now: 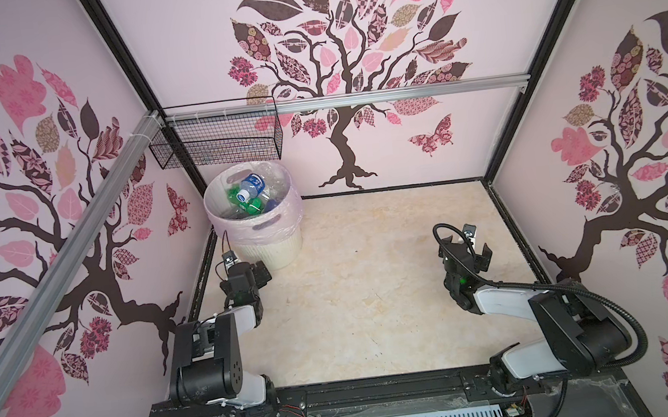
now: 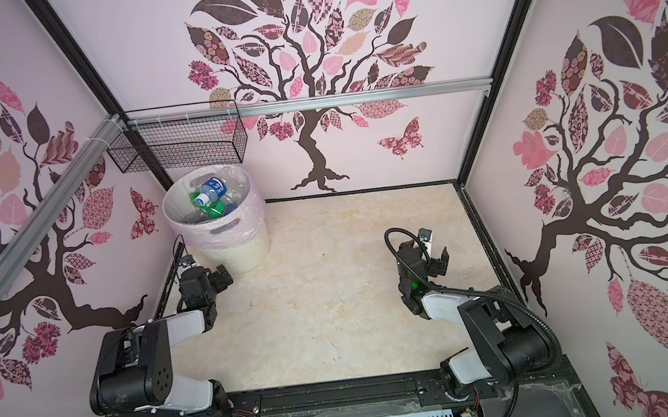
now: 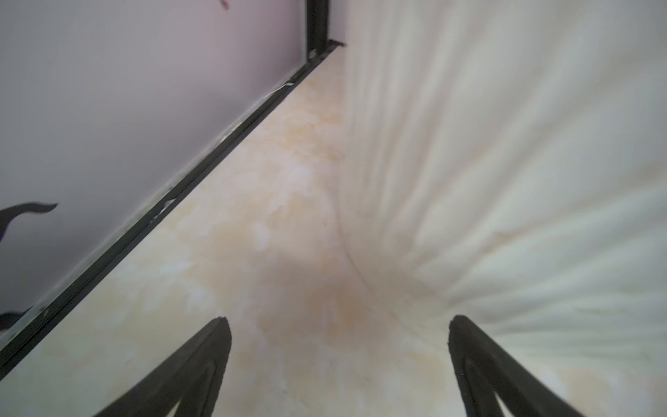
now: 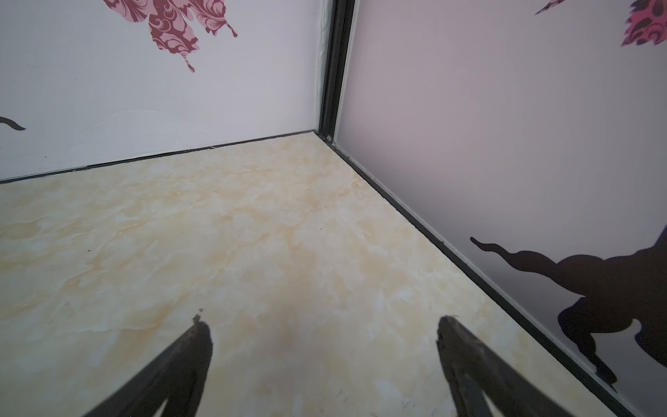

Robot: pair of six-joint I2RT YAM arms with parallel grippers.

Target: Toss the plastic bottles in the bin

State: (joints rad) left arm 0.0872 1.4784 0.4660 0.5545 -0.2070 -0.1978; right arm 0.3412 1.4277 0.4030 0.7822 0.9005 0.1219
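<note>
Down at the lower left of both top views, we see the left arm folded on itself. Its base sits on the front rail, the upper link leans back, and the white forearm reaches up the frame along the left wall. The left tool (image 1: 261, 273) hangs low over the bench (image 1: 373, 289), its jaws spread wide with nothing between them. In the left wrist view bare bench and part of the bin's pale wall show between its dark fingers (image 3: 202, 361).

Just above that tool in the frame, in the upper-left corner of the bench, stands the bin (image 1: 271, 242), upright, with a thin liner (image 1: 242, 231) folded over its rim. Its ribbed wall is close beside the left tool, but we cannot tell whether they touch. The plastic bottles (image 1: 252, 185) lie heaped inside the bin, a blue-labelled one on top and green ones under it. We see none on the bench. A black wire basket (image 1: 217, 141) hangs on the back wall above the bin.

Over at the right of the frame the right arm mirrors the left, elbow bent and forearm pointing up the frame. The right tool (image 1: 480, 257) is also spread wide and holds nothing. It sits near the right wall, well apart from the bin and the bottles.
</note>
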